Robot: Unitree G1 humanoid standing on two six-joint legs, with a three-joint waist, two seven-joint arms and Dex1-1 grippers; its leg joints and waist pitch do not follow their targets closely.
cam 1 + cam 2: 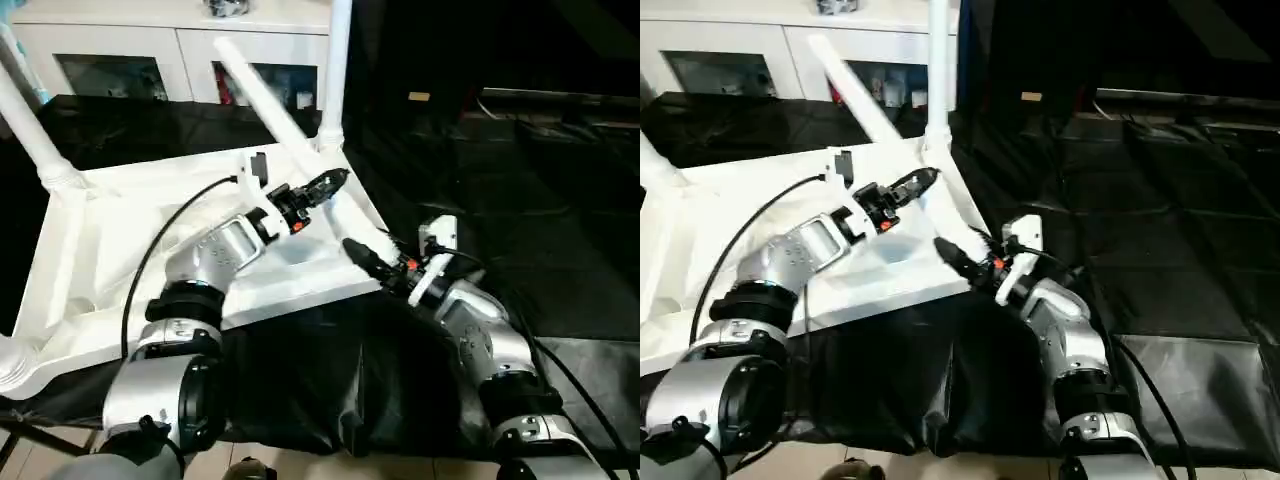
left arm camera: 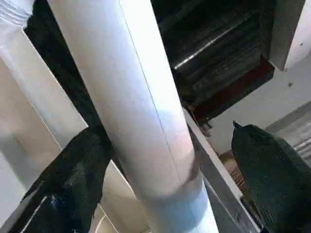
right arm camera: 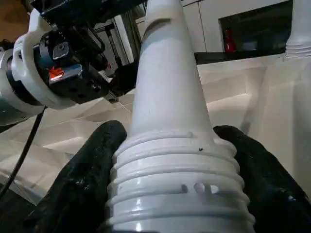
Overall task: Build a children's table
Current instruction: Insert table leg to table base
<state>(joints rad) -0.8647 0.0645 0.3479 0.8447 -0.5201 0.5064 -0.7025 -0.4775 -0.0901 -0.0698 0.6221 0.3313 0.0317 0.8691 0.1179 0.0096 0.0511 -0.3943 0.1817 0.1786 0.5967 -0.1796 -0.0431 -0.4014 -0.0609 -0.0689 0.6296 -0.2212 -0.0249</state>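
White children's table (image 1: 120, 250) lies upturned on black-covered work table (image 1: 560, 250); right pincer (image 3: 170, 160) pinches a leg (image 3: 165, 97), left pincer (image 2: 165, 160) spread.

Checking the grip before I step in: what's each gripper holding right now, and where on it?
The right gripper clamps a white leg at its threaded end. The left gripper's fingers stand apart around a leg, not gripping.

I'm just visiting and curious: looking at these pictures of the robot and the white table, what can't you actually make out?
- Right gripper: the threaded end of the leg between its fingers hides the corner socket below, so how far it is seated is unclear.
- Left gripper: its fingers flank a leg in the left wrist view; contact cannot be told.
- Table top: cut off by the head views' left edge.
- Cabinet contents: too small.
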